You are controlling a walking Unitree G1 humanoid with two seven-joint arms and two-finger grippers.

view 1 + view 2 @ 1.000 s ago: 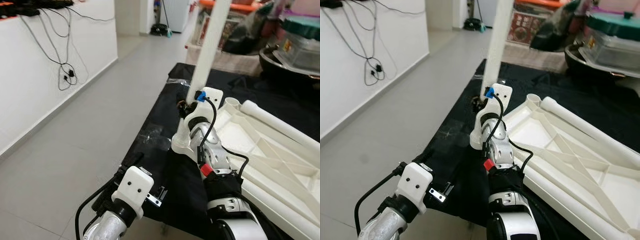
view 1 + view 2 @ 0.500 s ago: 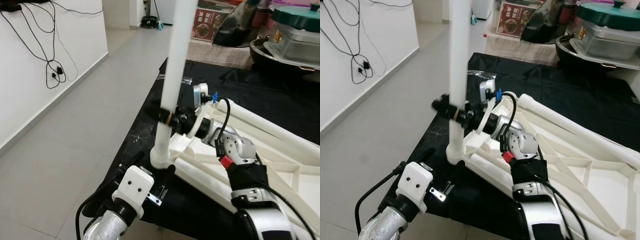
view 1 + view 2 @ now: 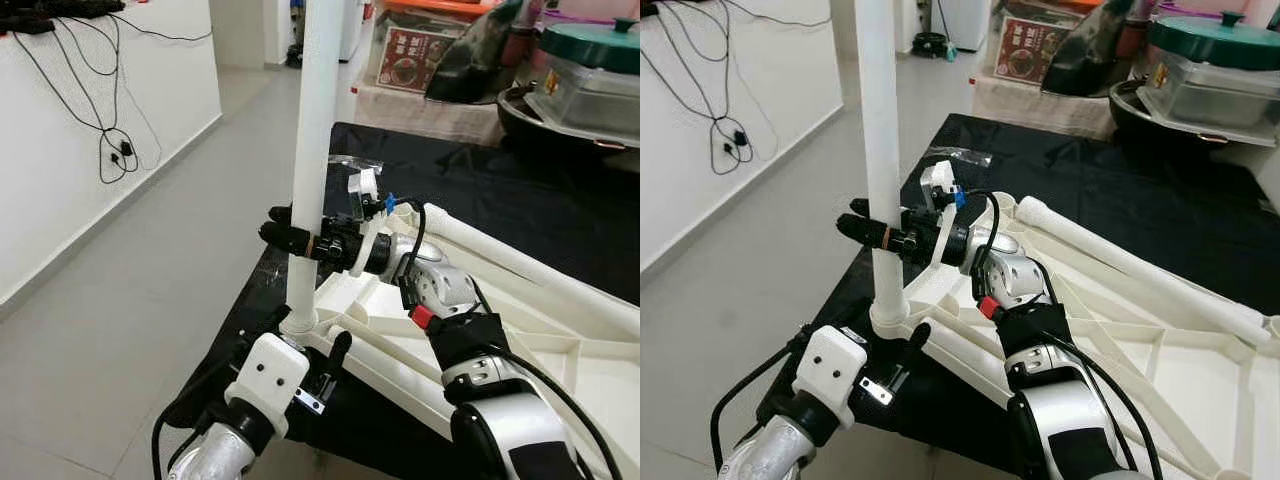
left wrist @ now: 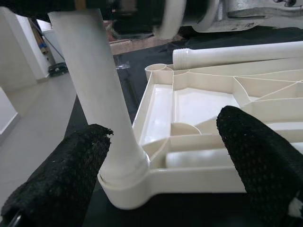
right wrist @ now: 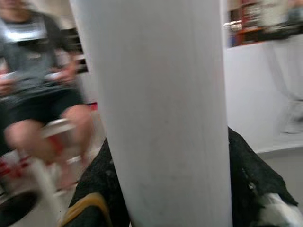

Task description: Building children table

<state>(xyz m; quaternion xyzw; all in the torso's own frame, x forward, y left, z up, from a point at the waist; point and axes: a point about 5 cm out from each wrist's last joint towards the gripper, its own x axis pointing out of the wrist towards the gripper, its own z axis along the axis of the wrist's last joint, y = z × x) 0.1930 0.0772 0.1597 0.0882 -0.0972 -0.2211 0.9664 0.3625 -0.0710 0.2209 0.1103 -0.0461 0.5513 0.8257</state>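
The white table leg [image 3: 318, 130], likely light, stiff and slippery plastic, is held upright in the near-left corner socket of the upturned tabletop [image 3: 520, 330] by the closed right gripper [image 3: 285, 238], while the left gripper [image 4: 165, 161] hovers open.

Smooth white plastic leg [image 3: 318, 120]
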